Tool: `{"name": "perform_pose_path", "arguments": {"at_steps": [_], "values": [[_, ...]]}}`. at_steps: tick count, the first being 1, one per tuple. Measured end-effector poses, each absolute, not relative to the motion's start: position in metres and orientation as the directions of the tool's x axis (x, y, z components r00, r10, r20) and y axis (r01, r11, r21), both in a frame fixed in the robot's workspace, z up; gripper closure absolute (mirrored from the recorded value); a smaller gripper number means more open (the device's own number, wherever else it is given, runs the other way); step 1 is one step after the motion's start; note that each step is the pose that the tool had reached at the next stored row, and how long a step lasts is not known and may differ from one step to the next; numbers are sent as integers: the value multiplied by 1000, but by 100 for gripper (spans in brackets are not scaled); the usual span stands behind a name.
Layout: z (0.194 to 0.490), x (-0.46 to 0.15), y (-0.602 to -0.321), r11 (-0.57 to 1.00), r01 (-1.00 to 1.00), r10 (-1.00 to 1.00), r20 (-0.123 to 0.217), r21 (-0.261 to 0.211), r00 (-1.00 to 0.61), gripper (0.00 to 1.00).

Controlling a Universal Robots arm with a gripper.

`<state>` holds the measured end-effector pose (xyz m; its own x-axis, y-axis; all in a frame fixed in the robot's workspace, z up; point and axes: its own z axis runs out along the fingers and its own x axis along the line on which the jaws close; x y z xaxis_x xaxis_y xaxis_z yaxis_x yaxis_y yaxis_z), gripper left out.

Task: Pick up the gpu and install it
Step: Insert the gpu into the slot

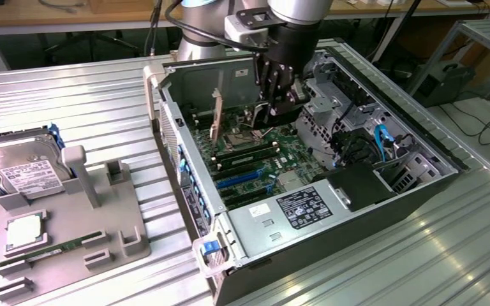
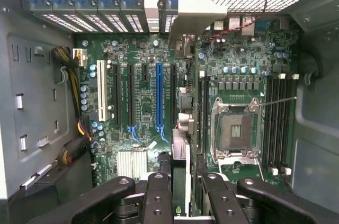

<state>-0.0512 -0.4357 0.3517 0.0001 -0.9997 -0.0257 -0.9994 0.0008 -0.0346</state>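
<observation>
The gpu point(image 2: 180, 152) is seen edge-on in the wrist view, a thin dark card running from between my fingers to its pale silver bracket point(image 2: 193, 15) by the rear slot openings. My gripper point(image 2: 180, 195) is shut on the gpu. The card hangs over the motherboard point(image 2: 137, 75), beside the blue expansion slot point(image 2: 159, 94) and the black slot next to it. In the exterior view my gripper point(image 1: 275, 105) reaches down inside the open computer case point(image 1: 185, 178), and the gpu's bracket point(image 1: 215, 115) stands upright near the case's rear wall. Whether the card's edge touches a slot is hidden.
The empty CPU socket point(image 2: 235, 131) and memory slots point(image 2: 278, 123) lie beside the card. The power supply point(image 1: 313, 207) and drive cage point(image 1: 356, 115) crowd the case. A grey tray point(image 1: 126, 245) on the exterior view's left holds a hard drive point(image 1: 23, 172) and a RAM stick point(image 1: 49, 252).
</observation>
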Motion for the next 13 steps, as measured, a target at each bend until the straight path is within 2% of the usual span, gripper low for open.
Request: {"name": "perform_pose_path", "arguments": {"at_steps": [13], "values": [[336, -58, -456, 0, -999, -1000, -26, -35, 1, 73]]}}
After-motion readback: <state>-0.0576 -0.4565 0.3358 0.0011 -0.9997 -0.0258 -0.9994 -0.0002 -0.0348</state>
